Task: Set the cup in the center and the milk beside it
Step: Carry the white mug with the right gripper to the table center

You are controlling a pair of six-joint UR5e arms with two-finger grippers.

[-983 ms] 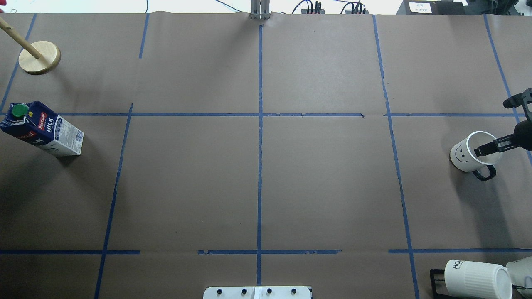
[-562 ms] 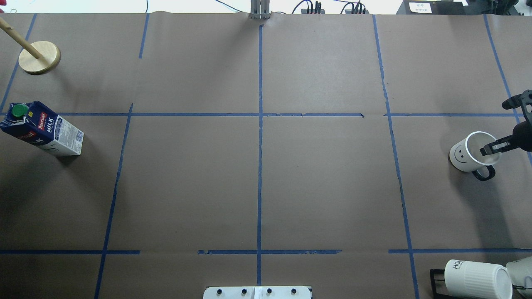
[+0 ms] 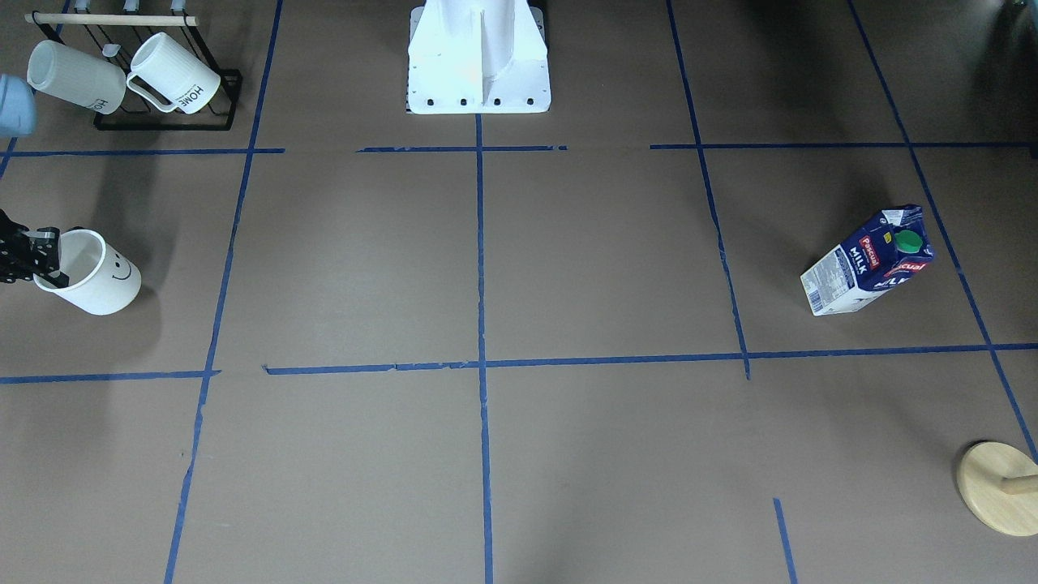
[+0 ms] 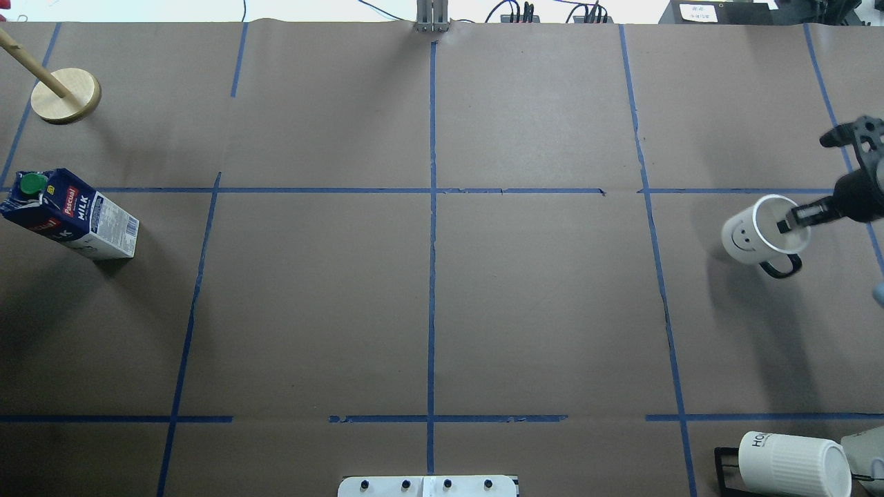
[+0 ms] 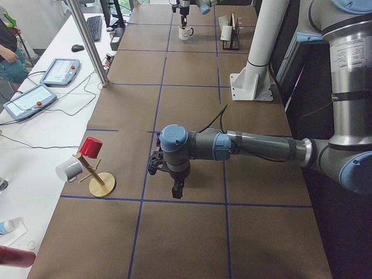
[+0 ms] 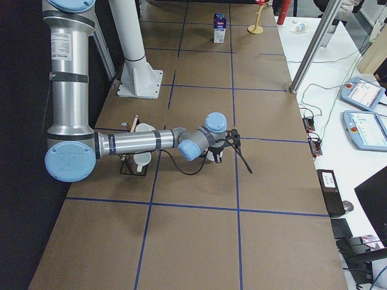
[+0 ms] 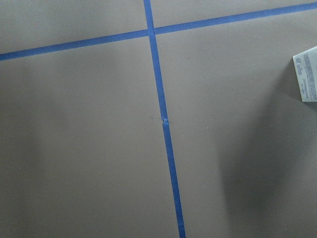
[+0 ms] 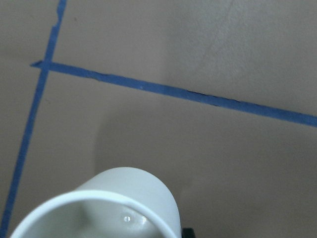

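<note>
The white smiley cup (image 4: 746,238) is at the far right of the table, tilted and apparently just off the paper. My right gripper (image 4: 789,222) is shut on its rim, with one finger inside the cup. It also shows in the front-facing view (image 3: 45,258) on the cup (image 3: 97,285). The right wrist view shows the cup's rim (image 8: 99,208) from above. The milk carton (image 4: 72,215) stands at the far left, away from the center tape crossing (image 4: 433,190). My left gripper (image 5: 174,187) hovers over bare paper, and I cannot tell whether it is open or shut.
A black rack with ribbed "HOME" mugs (image 4: 791,462) stands at the near right corner. A wooden peg stand (image 4: 65,95) sits at the far left. The robot's white base (image 3: 478,61) is at the near middle edge.
My right gripper has moved left and away from the robot, carrying the cup with it. The milk has not moved.
</note>
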